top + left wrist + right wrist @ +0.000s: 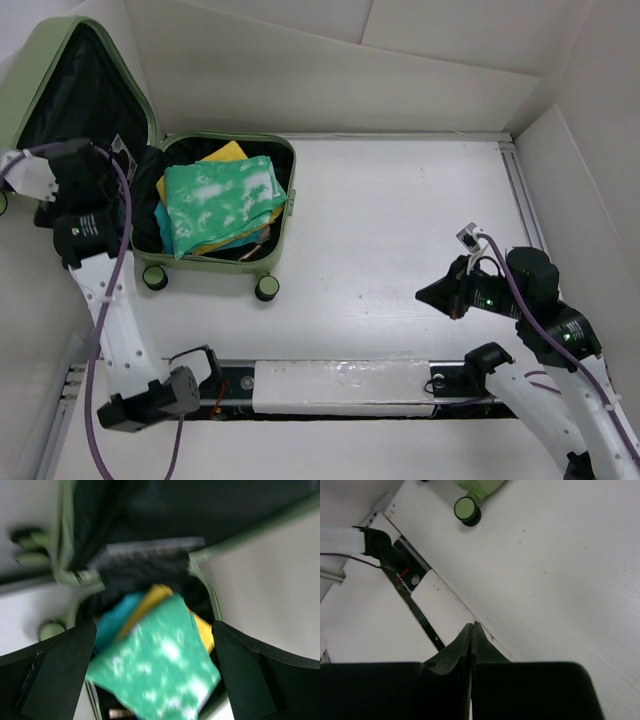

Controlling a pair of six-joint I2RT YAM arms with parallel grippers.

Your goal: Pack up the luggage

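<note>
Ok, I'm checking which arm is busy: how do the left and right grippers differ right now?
The left gripper is open wide; the right gripper is shut tight. The left gripper faces into the open luggage; the right gripper faces the table, away from it. Both hold nothing.

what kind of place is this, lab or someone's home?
Most likely a robot lab test cell, not a home: bare white panel walls box in a plain white table, and a single open suitcase is staged on it.
</note>
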